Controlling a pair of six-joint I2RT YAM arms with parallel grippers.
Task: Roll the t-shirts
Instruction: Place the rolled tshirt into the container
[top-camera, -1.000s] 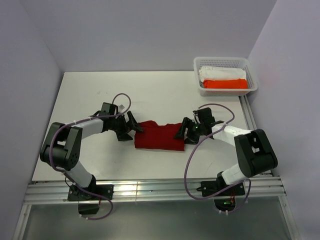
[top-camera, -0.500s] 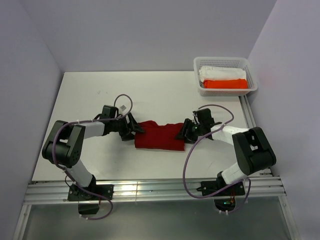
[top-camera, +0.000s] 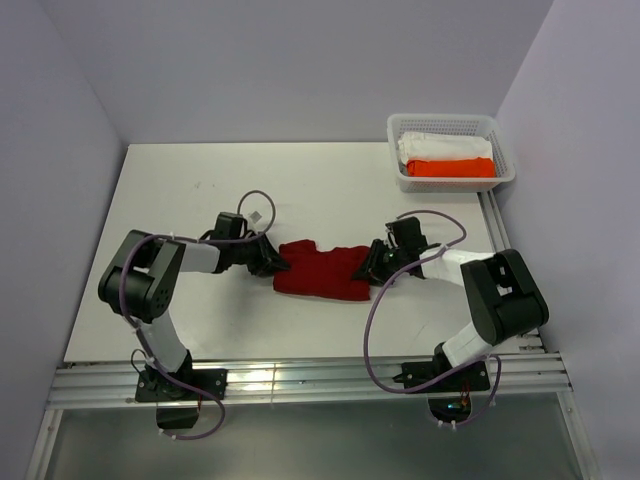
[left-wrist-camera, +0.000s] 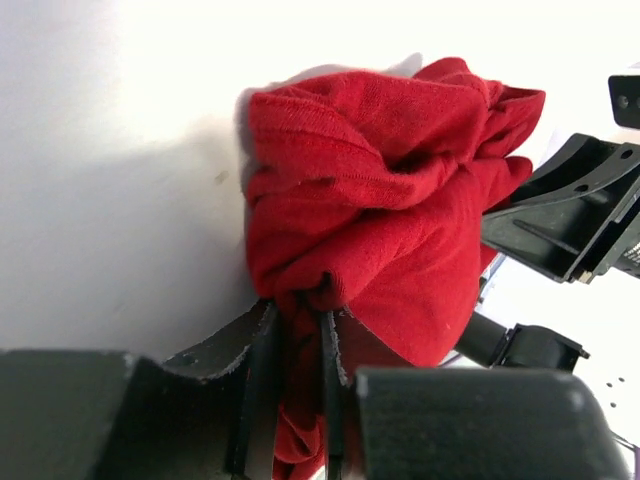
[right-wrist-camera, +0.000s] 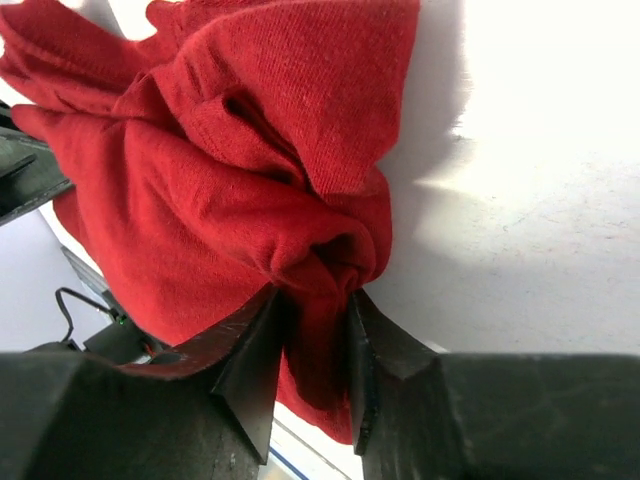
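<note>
T-shirt (top-camera: 318, 272): soft crimson knit, bunched, creased; left tool (left-wrist-camera: 296, 315), right tool (right-wrist-camera: 314, 305) each pinching fabric fold.

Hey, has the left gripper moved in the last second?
Yes. The left gripper has shifted right, away from the table's left edge and into the red t-shirt, whose cloth it now pinches.

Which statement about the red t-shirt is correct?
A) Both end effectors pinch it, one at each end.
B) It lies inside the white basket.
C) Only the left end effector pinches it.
A: the left end effector and the right end effector each have cloth of the red t-shirt bunched between their fingers.
</note>
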